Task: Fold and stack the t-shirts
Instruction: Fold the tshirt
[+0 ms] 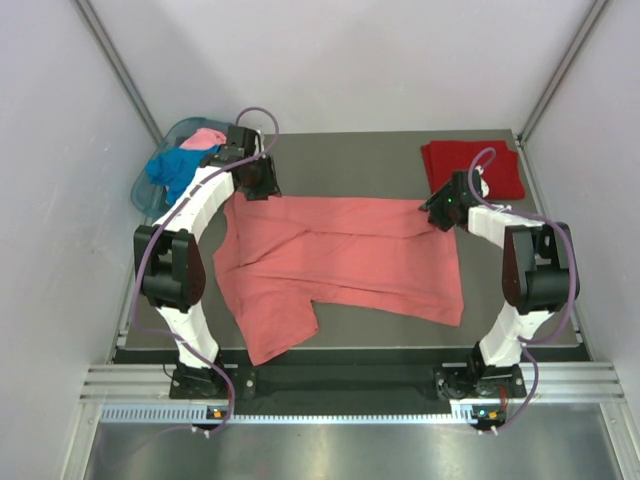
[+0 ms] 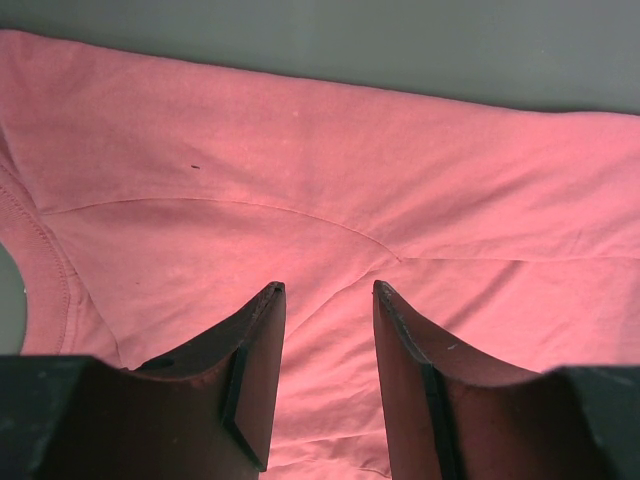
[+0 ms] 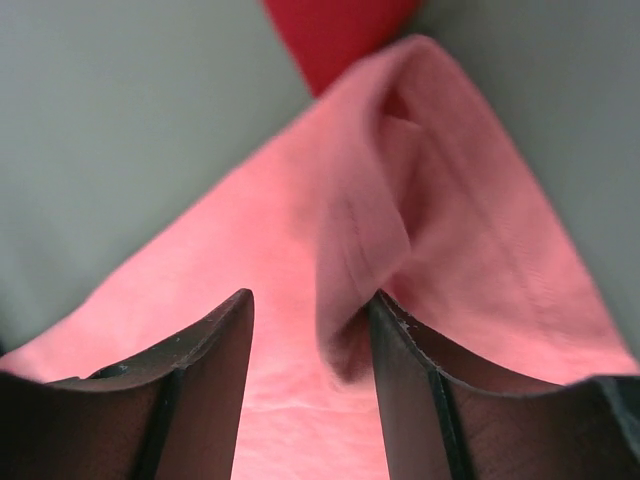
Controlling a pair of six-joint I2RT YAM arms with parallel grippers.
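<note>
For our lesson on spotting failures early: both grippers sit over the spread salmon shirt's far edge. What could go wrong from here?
1. The right gripper has a bunched ridge of the salmon shirt between its open jaws; closing may catch a thin pinch that slips.
2. The left gripper hovers open over flat cloth and may grab nothing, skewing the fold.
3. The dark red shirt lies near the right corner and could be dragged.

Overhead camera looks down; wrist cameras closely share the salmon-coral shirt (image 1: 340,255).
</note>
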